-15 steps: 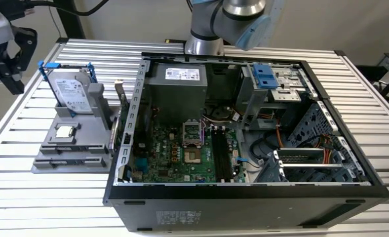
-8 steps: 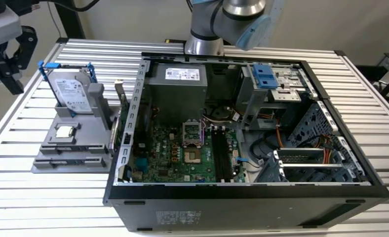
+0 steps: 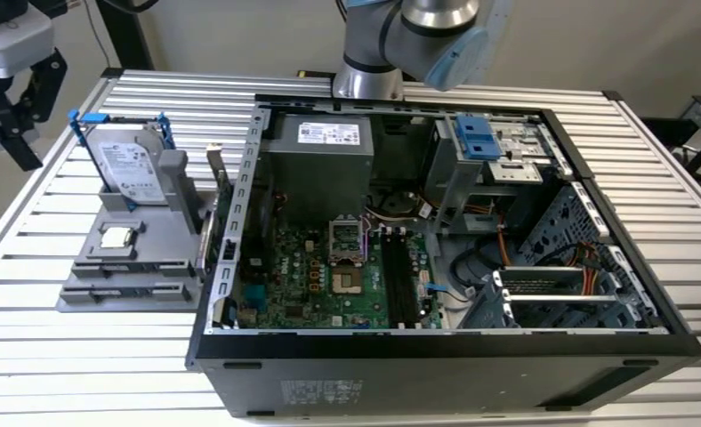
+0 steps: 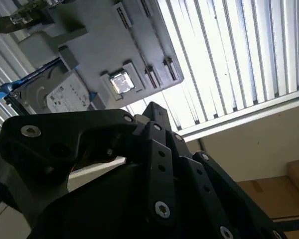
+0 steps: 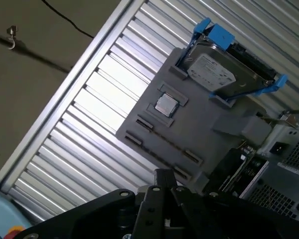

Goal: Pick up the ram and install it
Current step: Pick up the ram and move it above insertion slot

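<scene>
Grey plastic forms the parts holder (image 3: 95, 289), which is set on the slatted aluminium table (image 3: 42, 356) just beside the open computer case (image 3: 446, 360), at the exterior view's left. What is taken to be the ram (image 5: 236, 167) is seen in the first wrist view as a pair of thin sticks held between slotted clips at the holder's front end, apart from the gripper (image 3: 24, 116). The hard drive (image 3: 127, 169) with its blue rails is stood upright on the same holder, and the small square processor chip (image 3: 118, 237) is laid flat in front of it. The gripper is held above the table near the holder's far corner, well apart from the case. The claw is clenched. Inside the case, the long black memory slots (image 3: 404, 276) on the motherboard (image 3: 315, 285) are judged to be unfilled. No step is judged done: the ram is not yet picked up, and its seating in a slot is left.
</scene>
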You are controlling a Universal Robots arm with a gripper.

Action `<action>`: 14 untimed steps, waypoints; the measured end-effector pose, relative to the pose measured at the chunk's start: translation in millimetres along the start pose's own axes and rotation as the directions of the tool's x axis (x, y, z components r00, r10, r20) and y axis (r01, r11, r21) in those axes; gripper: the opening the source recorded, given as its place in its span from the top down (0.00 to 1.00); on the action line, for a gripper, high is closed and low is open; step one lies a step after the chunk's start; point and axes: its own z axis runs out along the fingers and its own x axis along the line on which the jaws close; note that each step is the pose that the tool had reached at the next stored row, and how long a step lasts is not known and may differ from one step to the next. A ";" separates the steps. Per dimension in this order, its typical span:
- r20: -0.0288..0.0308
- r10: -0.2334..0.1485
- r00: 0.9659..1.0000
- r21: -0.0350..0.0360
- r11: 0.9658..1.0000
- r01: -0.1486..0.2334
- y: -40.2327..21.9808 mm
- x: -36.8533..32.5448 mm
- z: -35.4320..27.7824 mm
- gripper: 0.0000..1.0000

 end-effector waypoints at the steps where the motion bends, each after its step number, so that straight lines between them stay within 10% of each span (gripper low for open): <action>1: 0.000 -0.019 1.000 0.000 1.000 0.019 0.0 0.0 0.0 1.00; 7: 0.000 -0.127 0.992 0.002 0.992 0.127 0.0 0.0 0.0 1.00; 14: 0.002 -0.253 0.968 0.006 0.967 0.253 0.0 0.0 0.1 1.00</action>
